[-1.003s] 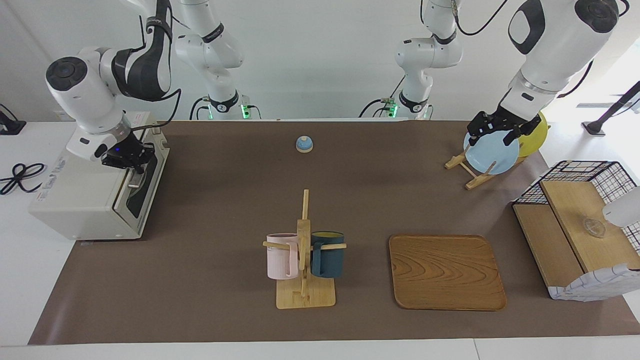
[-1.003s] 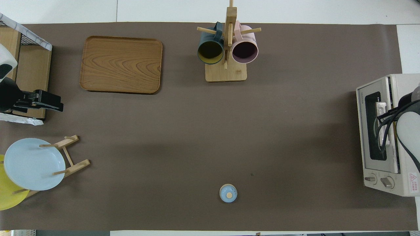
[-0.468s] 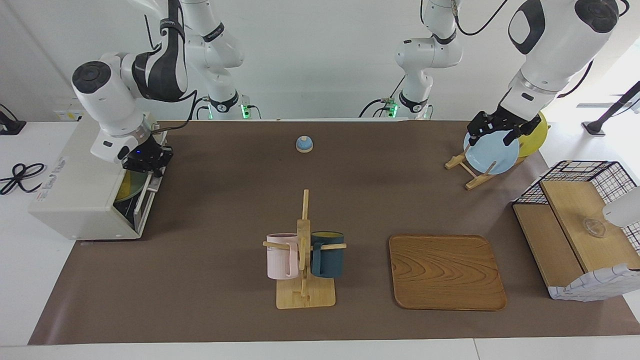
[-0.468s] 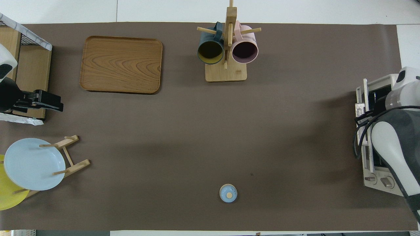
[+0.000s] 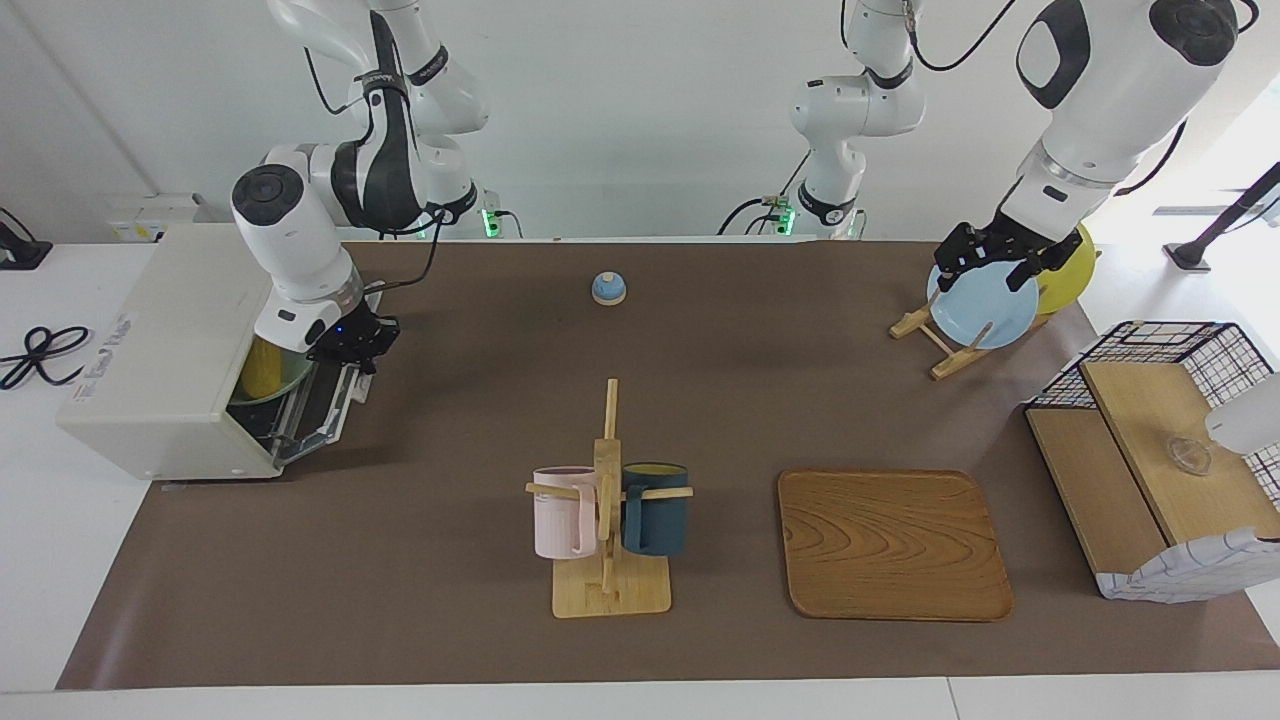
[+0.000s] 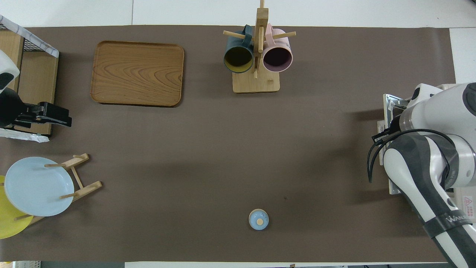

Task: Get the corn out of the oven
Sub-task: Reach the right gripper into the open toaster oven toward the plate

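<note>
Off-white oven [image 5: 150, 350], yellow corn [image 5: 262, 368], pale blue plate [image 5: 982, 305].

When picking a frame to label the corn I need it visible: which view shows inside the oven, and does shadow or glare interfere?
Facing view: the boxy off-white toaster oven is open, its cavity shaded, yet the bright yellow corn cob shows, without glare. Overhead view: the right arm covers the oven; no corn visible.
</note>
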Action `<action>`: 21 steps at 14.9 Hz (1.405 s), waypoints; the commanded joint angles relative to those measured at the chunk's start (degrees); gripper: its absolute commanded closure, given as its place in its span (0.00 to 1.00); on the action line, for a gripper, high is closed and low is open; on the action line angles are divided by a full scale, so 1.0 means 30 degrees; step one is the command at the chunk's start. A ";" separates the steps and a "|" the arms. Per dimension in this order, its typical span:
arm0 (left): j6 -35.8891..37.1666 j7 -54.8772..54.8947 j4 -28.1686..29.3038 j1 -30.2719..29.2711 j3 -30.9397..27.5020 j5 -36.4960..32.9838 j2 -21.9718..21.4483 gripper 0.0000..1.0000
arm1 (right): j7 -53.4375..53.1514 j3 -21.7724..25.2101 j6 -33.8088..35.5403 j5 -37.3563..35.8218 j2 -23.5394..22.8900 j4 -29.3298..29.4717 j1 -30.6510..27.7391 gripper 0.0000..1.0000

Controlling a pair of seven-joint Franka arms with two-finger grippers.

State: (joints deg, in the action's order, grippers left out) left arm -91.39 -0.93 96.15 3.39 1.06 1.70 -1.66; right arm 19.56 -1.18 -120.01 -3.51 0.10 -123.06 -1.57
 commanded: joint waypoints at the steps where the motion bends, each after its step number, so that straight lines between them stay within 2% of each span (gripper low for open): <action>1: -0.0035 0.0164 0.0175 -0.0136 0.0088 -0.0333 -0.0266 0.00 | 0.0012 0.0160 -0.1246 -0.0091 -0.0616 -0.0436 -0.0327 1.00; 6: -0.0035 0.0164 0.0175 -0.0136 0.0088 -0.0333 -0.0237 0.00 | -0.1420 0.0160 -0.2680 -0.0091 -0.0501 -0.1545 0.0638 1.00; 9: -0.0035 0.0164 0.0175 -0.0136 0.0088 -0.0333 -0.0266 0.00 | -0.1512 0.0160 -0.2945 -0.0091 -0.0412 -0.2103 0.0611 1.00; 15: -0.0035 0.0164 0.0175 -0.0136 0.0088 -0.0362 -0.0266 0.00 | -0.1453 0.0189 -0.4877 -0.0091 -0.0762 -0.3335 0.0290 1.00; 21: -0.0035 0.0164 0.0175 -0.0136 0.0088 -0.0333 -0.0237 0.00 | -0.1570 0.0160 -0.5202 -0.0091 -0.1085 -0.3628 0.0084 1.00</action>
State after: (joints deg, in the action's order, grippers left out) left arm -91.39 -0.93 96.15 3.39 1.06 1.70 -1.66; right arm 14.89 -1.51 -135.99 -3.13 -3.86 -131.79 0.36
